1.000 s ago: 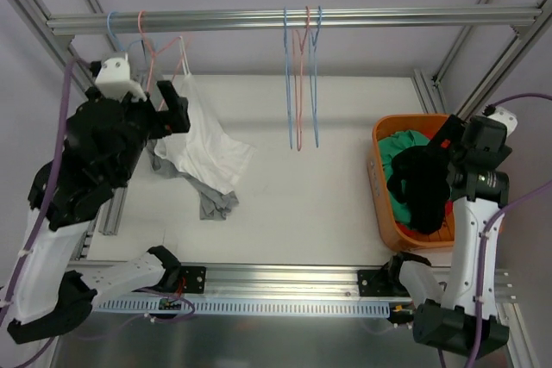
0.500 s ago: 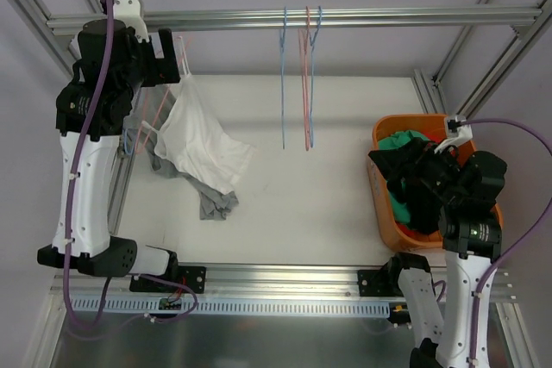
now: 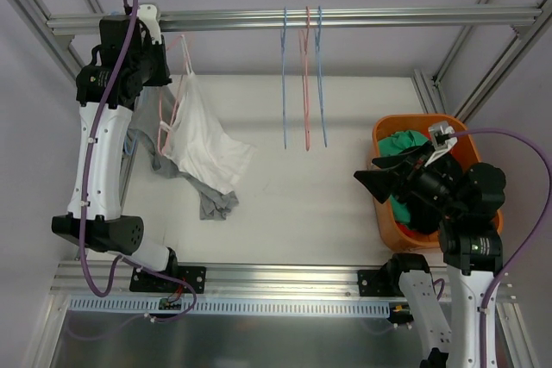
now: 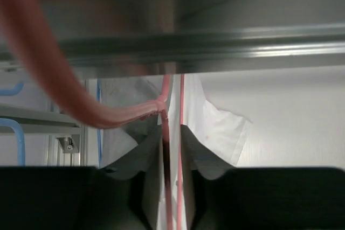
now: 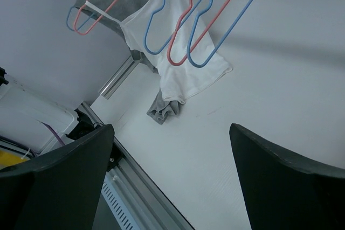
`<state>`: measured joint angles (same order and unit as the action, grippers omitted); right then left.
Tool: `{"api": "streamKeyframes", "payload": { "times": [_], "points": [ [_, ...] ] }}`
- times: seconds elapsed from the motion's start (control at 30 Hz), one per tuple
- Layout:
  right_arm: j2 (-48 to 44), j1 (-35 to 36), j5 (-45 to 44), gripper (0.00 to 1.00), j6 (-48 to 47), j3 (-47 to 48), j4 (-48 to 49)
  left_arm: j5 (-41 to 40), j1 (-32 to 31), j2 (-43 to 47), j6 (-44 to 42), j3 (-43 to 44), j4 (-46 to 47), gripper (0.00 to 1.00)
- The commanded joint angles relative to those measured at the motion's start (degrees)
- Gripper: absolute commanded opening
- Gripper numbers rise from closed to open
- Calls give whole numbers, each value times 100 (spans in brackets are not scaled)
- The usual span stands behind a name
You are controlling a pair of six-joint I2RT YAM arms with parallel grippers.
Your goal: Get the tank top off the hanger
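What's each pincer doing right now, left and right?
Left pincer: closed on the pink hanger.
Right pincer: open, holding nothing.

The overhead camera looked down on the bench [image 3: 328,196]; both wrist cameras, left close, right far, shared the white tank top [image 3: 207,148].

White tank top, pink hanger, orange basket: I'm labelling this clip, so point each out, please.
white tank top [image 3: 207,140]: top external view, on its body fabric.
pink hanger [image 4: 163,106]: left wrist view, on its twisted neck.
orange basket [image 3: 388,127]: top external view, on its far rim.
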<state>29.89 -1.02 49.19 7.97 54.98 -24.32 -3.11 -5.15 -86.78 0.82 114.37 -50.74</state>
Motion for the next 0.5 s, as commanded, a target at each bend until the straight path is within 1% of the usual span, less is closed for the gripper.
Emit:
{"api": "streamKeyframes", "payload": {
  "times": [0.0, 0.07, 0.1, 0.23, 0.47],
  "points": [
    [-36, 66, 109, 93, 65, -66, 269, 267, 66, 74, -21, 59, -32, 14],
    [-9, 93, 91, 93, 82, -75, 278, 451, 58, 126, 67, 95, -23, 7],
    [-9, 93, 47, 93, 100, -93, 296, 522, 58, 153, 94, 121, -6, 0],
    [8, 233, -23, 92, 109, -154, 331, 1091, 58, 205, 339, 331, -6, 0],
    [-1, 330, 20, 93, 249, -268, 612, 1779, -4, 407, 700, 569, 117, 0]
  ]
}}
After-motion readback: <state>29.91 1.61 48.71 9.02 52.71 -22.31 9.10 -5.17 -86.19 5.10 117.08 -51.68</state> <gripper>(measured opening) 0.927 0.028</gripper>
